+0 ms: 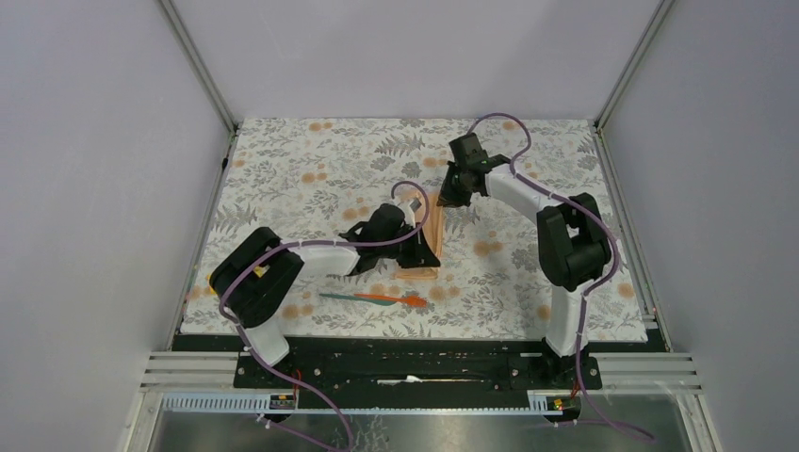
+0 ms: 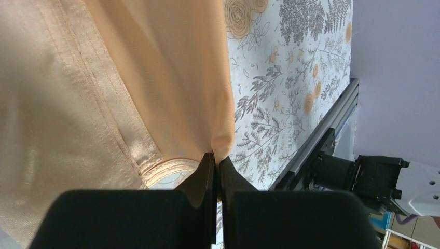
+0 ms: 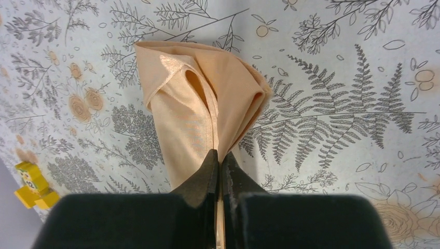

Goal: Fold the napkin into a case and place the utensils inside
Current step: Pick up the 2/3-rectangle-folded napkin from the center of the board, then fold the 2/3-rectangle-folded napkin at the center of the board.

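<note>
Pinching the napkin [image 3: 200, 98] at both ends: my left gripper [image 2: 217, 158] is clamped on a fold at its near end, my right gripper [image 3: 220, 158] on the bunched layers at its far end. Folded long and narrow, it runs between them over the floral tablecloth [image 1: 301, 160]. The utensils [image 1: 377, 299], teal and orange, lie on the table nearer my bases, apart from the napkin. A yellow block [image 3: 32, 185] sits off to the left.

No legible text, label, brand or number anywhere; only unreadable dark marks on the small yellow block [image 3: 32, 182].
</note>
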You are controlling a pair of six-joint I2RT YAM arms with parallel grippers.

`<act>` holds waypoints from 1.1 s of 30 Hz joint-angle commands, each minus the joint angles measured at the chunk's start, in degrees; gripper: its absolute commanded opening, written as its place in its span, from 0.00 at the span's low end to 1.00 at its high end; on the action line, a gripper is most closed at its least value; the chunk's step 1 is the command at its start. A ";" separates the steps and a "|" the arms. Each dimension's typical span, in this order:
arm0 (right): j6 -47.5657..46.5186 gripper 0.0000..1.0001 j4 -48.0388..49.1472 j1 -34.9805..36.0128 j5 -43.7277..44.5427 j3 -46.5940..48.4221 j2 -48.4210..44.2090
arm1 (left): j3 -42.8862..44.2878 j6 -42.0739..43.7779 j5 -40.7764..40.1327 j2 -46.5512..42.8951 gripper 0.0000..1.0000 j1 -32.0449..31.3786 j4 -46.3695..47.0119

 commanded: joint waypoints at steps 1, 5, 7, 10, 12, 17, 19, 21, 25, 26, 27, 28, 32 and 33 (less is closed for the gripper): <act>1.97 0.00 -2.94 2.90 6.57 5.57 2.14 | -4.80 -1.12 3.52 -3.80 0.00 0.80 7.27; 2.46 0.00 -5.08 5.55 9.04 9.64 4.85 | -8.76 -1.69 4.10 -4.85 0.00 1.99 10.10; 2.80 0.00 -6.07 6.92 9.69 11.55 6.13 | -10.72 -2.17 4.36 -5.37 0.00 2.57 11.89; 3.82 0.00 -8.43 8.45 11.65 14.77 8.19 | -13.36 -2.87 4.64 -6.04 0.00 3.49 13.95; 4.27 0.00 -9.85 9.40 12.86 16.44 9.39 | -14.97 -3.30 4.75 -6.44 0.00 4.06 15.17; 4.63 0.00 -11.04 11.33 15.02 19.07 11.77 | -17.93 -3.40 4.99 -7.42 0.00 5.58 16.28; 4.64 0.00 -11.03 11.50 15.12 19.18 11.96 | -17.64 -2.14 4.16 -8.15 0.01 5.85 13.33; 4.57 0.00 -11.23 11.56 16.02 19.18 11.91 | -16.87 -0.88 3.57 -9.49 0.08 6.10 10.46; 4.37 0.00 -11.95 11.70 16.66 20.25 12.32 | -15.71 1.18 2.82 -13.09 0.28 6.62 5.30; 4.31 0.00 -12.48 11.80 16.91 20.93 12.75 | -15.43 1.67 2.76 -13.91 0.35 6.88 4.10; 4.33 0.00 -13.11 11.91 17.31 21.50 13.15 | -14.95 2.14 3.07 -14.45 0.39 7.25 2.75; 4.44 0.00 -13.43 12.04 17.52 21.84 13.44 | -14.70 2.56 3.91 -14.92 0.43 7.72 1.76; 5.02 0.00 -13.75 12.32 18.65 22.15 13.51 | -15.03 3.57 6.49 -18.80 0.53 11.62 -0.90; 5.19 0.00 -13.86 12.33 18.64 22.33 13.63 | -15.24 3.64 7.03 -19.88 0.55 12.95 -1.63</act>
